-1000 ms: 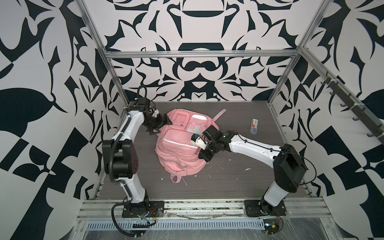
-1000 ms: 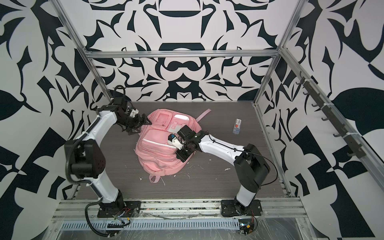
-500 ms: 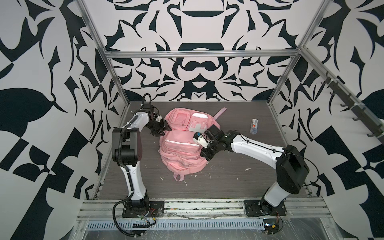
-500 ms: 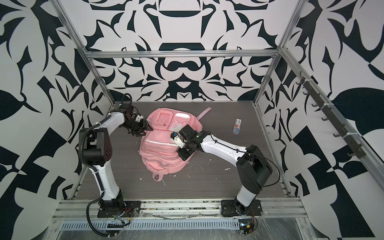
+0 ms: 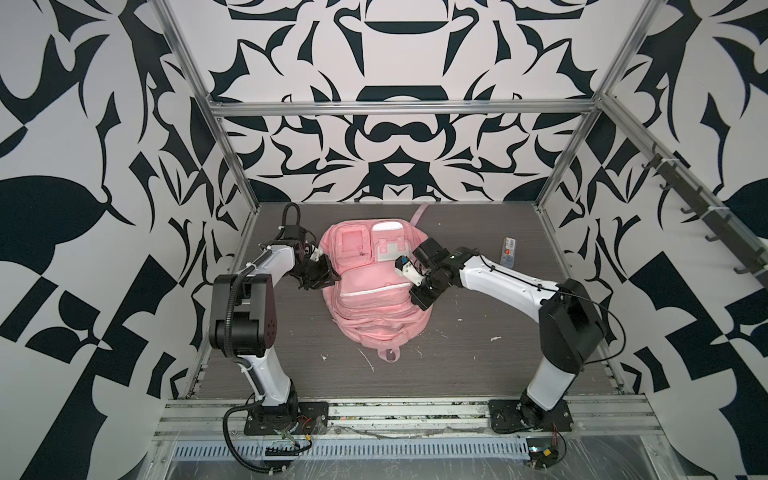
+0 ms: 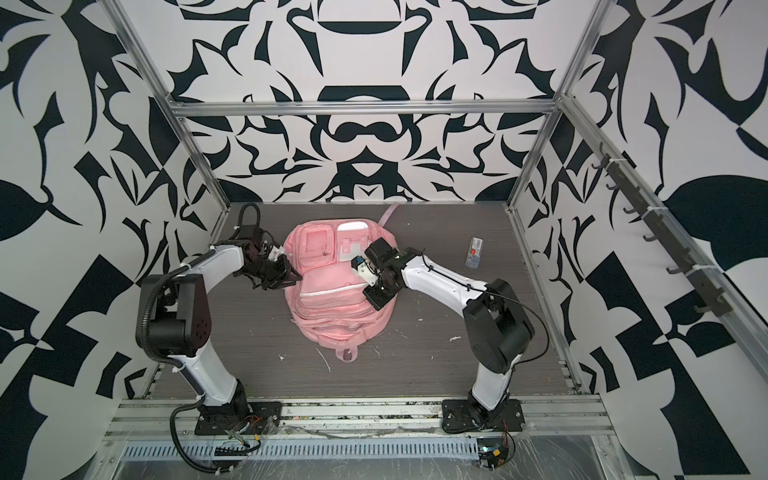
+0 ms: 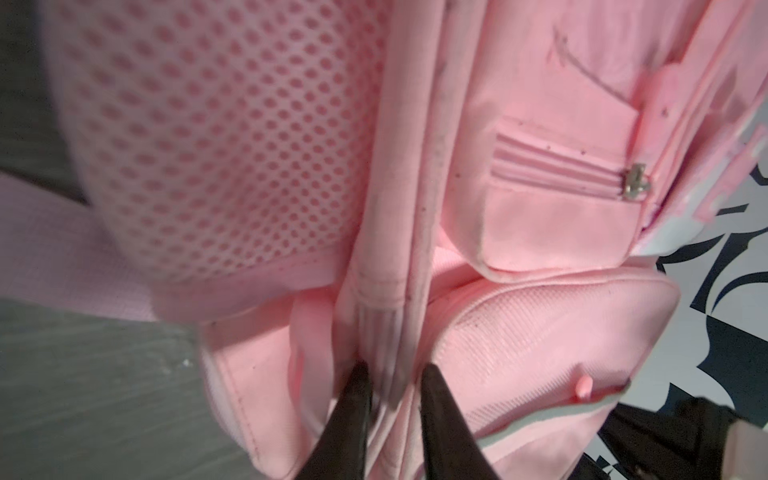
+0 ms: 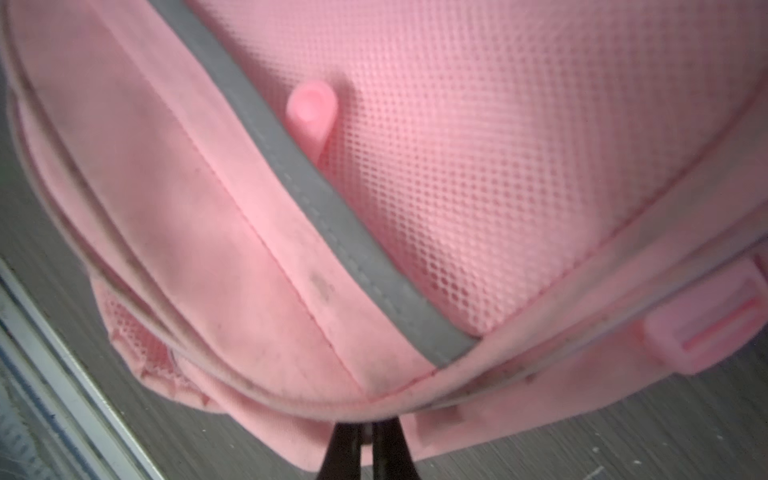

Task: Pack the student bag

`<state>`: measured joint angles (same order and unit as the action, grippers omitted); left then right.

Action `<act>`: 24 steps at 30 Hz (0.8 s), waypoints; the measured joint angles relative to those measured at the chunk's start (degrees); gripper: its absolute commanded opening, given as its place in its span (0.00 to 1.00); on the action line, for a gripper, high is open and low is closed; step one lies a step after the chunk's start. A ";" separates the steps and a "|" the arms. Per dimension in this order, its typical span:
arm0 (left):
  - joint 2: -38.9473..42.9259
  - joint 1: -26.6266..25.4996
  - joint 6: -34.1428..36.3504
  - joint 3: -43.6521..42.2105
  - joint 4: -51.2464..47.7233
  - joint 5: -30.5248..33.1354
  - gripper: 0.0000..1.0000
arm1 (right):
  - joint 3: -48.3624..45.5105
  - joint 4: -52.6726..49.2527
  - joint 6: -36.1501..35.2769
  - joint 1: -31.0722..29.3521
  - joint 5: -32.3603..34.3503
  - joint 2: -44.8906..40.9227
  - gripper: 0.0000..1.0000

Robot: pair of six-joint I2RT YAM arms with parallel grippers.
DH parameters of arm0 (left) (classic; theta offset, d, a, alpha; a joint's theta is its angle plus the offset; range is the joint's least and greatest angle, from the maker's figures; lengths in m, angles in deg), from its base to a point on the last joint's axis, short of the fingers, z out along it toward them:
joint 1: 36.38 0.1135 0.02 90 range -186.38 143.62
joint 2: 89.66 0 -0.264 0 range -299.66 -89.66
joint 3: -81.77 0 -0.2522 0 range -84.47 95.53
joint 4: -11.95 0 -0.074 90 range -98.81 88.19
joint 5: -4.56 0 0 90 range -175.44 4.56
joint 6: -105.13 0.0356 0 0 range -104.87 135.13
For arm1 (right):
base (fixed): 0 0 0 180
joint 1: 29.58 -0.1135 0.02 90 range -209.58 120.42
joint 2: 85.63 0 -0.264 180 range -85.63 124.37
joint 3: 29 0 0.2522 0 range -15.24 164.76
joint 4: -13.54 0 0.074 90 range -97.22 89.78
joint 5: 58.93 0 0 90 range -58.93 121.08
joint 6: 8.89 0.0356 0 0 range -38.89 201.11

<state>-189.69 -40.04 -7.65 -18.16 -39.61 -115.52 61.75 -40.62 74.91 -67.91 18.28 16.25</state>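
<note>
The pink backpack (image 5: 374,299) lies flat in the middle of the dark desk (image 5: 478,353), front pockets facing up, its top loop (image 5: 390,355) pointing toward the near edge and a strap (image 5: 419,212) trailing off the far end; both top views show it there (image 6: 332,307). The left pincer (image 5: 330,276) is pressed against the bag's left side, and in the left wrist view (image 7: 392,370) its two dark fingers (image 7: 353,399) sit on either side of a raised pink seam and are still closing on that fold just beside the mesh side pocket (image 7: 208,145). The right pincer (image 5: 420,303) reaches in from the right and rests on the bag's right edge; in the right wrist view (image 8: 368,432) it is clenched tight, tips meeting right at the bag's rim (whether a sliver of fabric is nipped between them cannot be told), with a grey strip (image 8: 332,208) and a pink zip pull (image 8: 311,112) on the fabric beyond them. A small clear packet (image 5: 509,251) lies well apart near the desk's right edge, and white scraps (image 5: 368,361) dot the surface near the loop.
</note>
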 measured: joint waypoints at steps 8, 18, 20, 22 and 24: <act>11.54 -2.99 -7.48 -10.93 -0.50 1.18 0.26 | 4.26 -1.29 -2.80 3.74 3.48 3.02 0.00; 16.28 -3.56 -11.45 -10.93 -7.21 0.96 0.34 | 4.70 0.61 -3.28 3.69 5.33 3.26 0.00; 19.26 -4.13 -11.80 -10.93 -8.79 0.81 0.33 | 4.70 0.83 -3.28 3.50 5.35 3.23 0.00; 23.17 -4.52 -12.24 -11.17 -9.94 0.72 0.39 | 4.42 1.53 -3.28 3.32 5.33 3.06 0.00; 26.56 -4.68 -13.20 -11.85 -10.23 0.35 0.47 | 4.04 1.99 -3.28 3.21 5.31 2.84 0.00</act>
<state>-163.13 -44.71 -20.86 -30.01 -49.84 -115.17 65.79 -38.64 71.63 -64.69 23.59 19.09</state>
